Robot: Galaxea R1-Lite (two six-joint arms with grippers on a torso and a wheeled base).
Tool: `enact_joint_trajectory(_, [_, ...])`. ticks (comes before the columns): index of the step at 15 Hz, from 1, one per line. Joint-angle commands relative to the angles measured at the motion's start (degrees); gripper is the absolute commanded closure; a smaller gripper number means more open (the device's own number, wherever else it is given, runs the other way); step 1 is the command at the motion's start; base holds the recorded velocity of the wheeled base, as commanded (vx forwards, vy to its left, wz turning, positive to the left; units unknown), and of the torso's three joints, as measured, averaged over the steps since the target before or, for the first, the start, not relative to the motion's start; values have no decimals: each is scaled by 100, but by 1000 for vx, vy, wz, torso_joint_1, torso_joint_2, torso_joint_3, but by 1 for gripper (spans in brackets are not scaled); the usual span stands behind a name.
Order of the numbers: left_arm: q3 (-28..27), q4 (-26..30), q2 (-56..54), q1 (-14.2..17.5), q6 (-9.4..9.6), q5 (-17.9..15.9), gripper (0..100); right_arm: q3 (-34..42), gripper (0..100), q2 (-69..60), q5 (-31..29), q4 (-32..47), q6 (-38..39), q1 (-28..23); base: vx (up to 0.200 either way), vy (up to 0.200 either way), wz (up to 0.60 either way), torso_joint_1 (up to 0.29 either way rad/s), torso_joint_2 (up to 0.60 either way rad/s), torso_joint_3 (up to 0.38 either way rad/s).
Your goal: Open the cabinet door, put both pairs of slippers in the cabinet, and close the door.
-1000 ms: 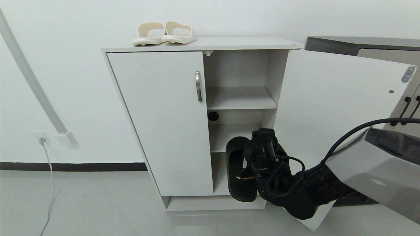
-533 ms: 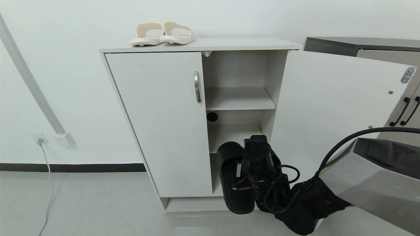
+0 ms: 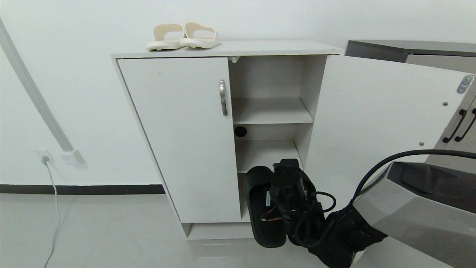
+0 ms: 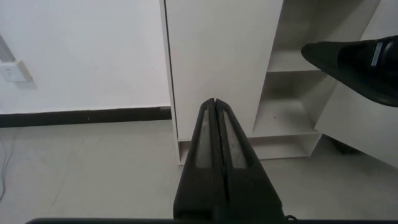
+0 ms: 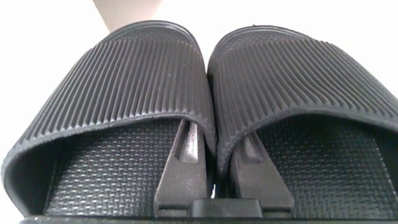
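Observation:
The white cabinet (image 3: 174,130) has its left door closed and its right door (image 3: 372,119) swung wide open, baring two shelves (image 3: 271,111). A beige pair of slippers (image 3: 182,37) lies on the cabinet top. My right gripper (image 3: 276,203) is shut on the black pair of slippers (image 3: 262,208), held side by side in front of the bottom compartment. In the right wrist view its fingers (image 5: 186,162) pinch the black slippers' (image 5: 137,81) adjoining inner walls. My left gripper (image 4: 214,137) is shut on nothing, low over the floor, facing the closed door (image 4: 221,56); a black slipper (image 4: 357,59) shows beyond.
A grey cabinet (image 3: 409,50) with black handles (image 3: 459,126) stands right of the open door. A wall socket with a hanging cable (image 3: 46,160) and a slanting conduit (image 3: 33,93) are at the left. Bare floor (image 3: 111,238) lies before the closed door.
My right arm has carried the black slippers down and a little left, lower in front of the bottom compartment. The head view has shifted slightly.

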Motion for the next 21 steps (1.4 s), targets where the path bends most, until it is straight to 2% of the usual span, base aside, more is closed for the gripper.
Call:
enact_joint_trajectory(1, [0,0,10,1,0,0,100,-16,100,112,-2,-9,3,-8,0,0,0,-2,7,-129])
enact_joint_trajectory(14, [0,-9,10,1,0,0,100,-104,100,358,-81,-53,21,-8,0,0,0,2,2,-194])
enact_joint_trajectory(16, [0,0,10,1,0,0,100,-69,100,533,-196,-765,-304,0,0,0,0,2,5,-90])
enact_joint_trajectory(18, [0,-9,10,1,0,0,100,54,100,753,-266,-2110,-1069,-61,0,0,0,0,0,0])
enact_joint_trajectory(19, [0,0,10,1,0,0,100,107,100,841,-266,-2514,-1377,-61,0,0,0,0,0,0])
enact_joint_trajectory(21, [0,-9,10,1,0,0,100,107,100,911,-275,-2602,-1465,-70,0,0,0,0,0,0])
